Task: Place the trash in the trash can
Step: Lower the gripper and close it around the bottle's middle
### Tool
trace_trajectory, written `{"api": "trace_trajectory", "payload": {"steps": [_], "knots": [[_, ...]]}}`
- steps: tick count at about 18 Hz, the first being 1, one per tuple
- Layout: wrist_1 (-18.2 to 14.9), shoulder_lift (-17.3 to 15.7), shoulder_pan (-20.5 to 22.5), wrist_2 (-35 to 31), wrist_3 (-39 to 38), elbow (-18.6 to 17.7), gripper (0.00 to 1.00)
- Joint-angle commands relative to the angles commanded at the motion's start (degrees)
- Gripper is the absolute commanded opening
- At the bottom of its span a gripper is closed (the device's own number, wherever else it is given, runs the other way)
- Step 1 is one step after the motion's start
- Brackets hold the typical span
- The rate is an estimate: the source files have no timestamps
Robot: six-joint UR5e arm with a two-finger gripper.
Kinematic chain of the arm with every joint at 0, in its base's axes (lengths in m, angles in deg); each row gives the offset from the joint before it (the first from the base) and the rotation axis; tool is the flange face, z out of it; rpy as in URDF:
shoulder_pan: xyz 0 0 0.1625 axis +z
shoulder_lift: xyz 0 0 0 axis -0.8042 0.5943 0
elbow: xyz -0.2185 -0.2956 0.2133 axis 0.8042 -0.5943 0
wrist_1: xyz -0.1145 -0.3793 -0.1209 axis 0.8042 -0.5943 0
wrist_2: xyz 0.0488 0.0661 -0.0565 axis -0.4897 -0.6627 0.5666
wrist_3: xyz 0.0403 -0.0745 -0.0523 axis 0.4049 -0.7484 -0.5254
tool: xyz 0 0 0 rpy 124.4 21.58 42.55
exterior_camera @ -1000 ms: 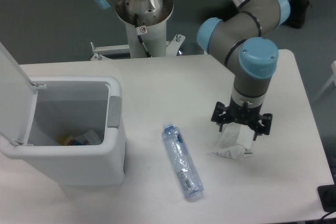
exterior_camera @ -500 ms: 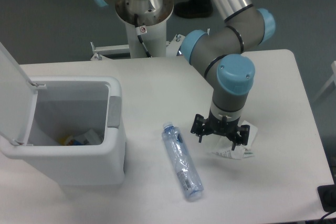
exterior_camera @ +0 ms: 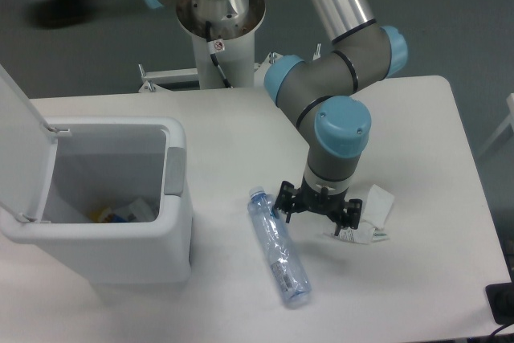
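Observation:
A crushed clear plastic bottle (exterior_camera: 279, 247) with a blue cap lies on the table, cap end pointing to the back. A crumpled white wrapper (exterior_camera: 371, 213) lies to its right. My gripper (exterior_camera: 317, 216) hangs low between the two, pointing down, open and holding nothing. Its left finger is close to the bottle's cap end and its right finger is at the wrapper's left edge. The white trash can (exterior_camera: 136, 256) stands at the left with its lid (exterior_camera: 20, 146) flipped up, and some litter (exterior_camera: 120, 213) shows at its bottom.
The arm's base column (exterior_camera: 218, 30) stands at the back of the table. The arm's elbow and wrist joints (exterior_camera: 337, 78) lean over the table's middle right. The table's right edge (exterior_camera: 482, 198) is well clear of the wrapper.
My gripper has moved left, from above the wrapper to the gap between wrapper and bottle. The wrapper stays on the table, now uncovered. The bottle has not moved.

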Motion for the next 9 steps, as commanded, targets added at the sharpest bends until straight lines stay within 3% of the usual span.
{"api": "trace_trajectory", "payload": {"steps": [6,9], "knots": [[0.00,7.21,-3.16,-2.55,-14.86,8.44,1.00],[0.09,8.53,-4.66,-5.53,-15.05,8.63,1.00]]}}
